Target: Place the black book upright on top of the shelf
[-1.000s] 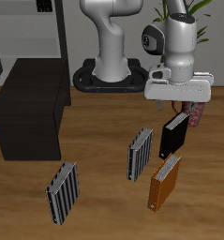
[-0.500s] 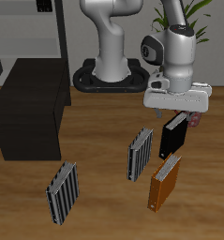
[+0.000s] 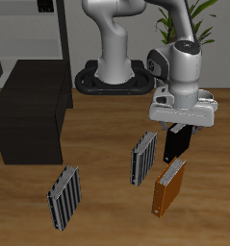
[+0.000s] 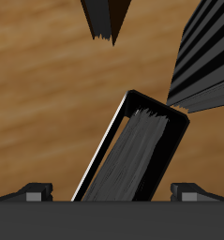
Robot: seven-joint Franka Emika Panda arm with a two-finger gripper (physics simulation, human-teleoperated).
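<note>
The black book (image 3: pixel 175 145) stands upright on the table, leaning a little, beside a grey striped book and behind an orange-brown book. My gripper (image 3: pixel 182 126) hangs right above its top edge and is open, with nothing in it. In the wrist view the black book (image 4: pixel 144 152) shows its pale page edge, and it lies between my two fingertips (image 4: pixel 35 192), which stand wide apart and clear of it. The shelf (image 3: pixel 30 113), a low dark cabinet with a flat top, stands far across the table from the book.
A grey striped book (image 3: pixel 143 157) stands close beside the black book, also in the wrist view (image 4: pixel 203 64). The orange-brown book (image 3: pixel 167 187) stands nearer the table's front edge. Another grey striped book (image 3: pixel 63 197) stands near the front. A light grey rack (image 3: pixel 30 34) stands behind the shelf.
My gripper has come down and slightly toward the table's front, from above the black book to just over its top edge. The books have not moved.
</note>
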